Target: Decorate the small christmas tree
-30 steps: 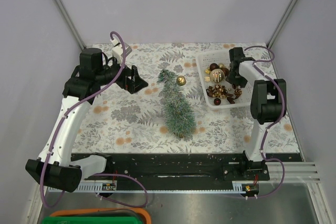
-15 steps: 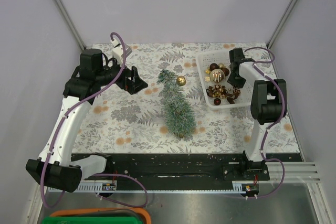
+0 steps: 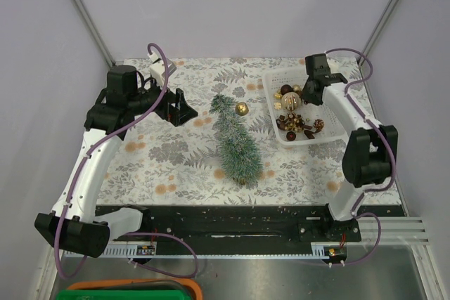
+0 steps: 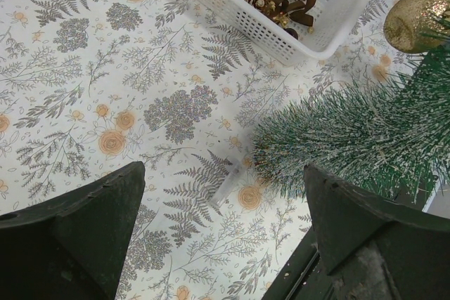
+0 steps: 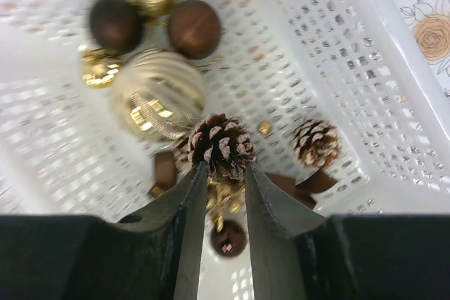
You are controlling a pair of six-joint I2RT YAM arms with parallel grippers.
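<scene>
The right pincer (image 5: pixel 223 166) pinches a pine cone (image 5: pixel 219 145) over the white basket (image 5: pixel 337 68). The left pincer (image 4: pixel 223 170) stands wide. The small christmas tree (image 3: pixel 238 147) lies sideways mid-bench (image 3: pixel 169 159). Next, I think: carry the cone to its bristles.

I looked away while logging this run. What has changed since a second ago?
The right gripper closed its fingers on a pine cone in the white basket, and that arm's elbow swung toward the near edge. The open left gripper and the lying small christmas tree stayed put.
</scene>
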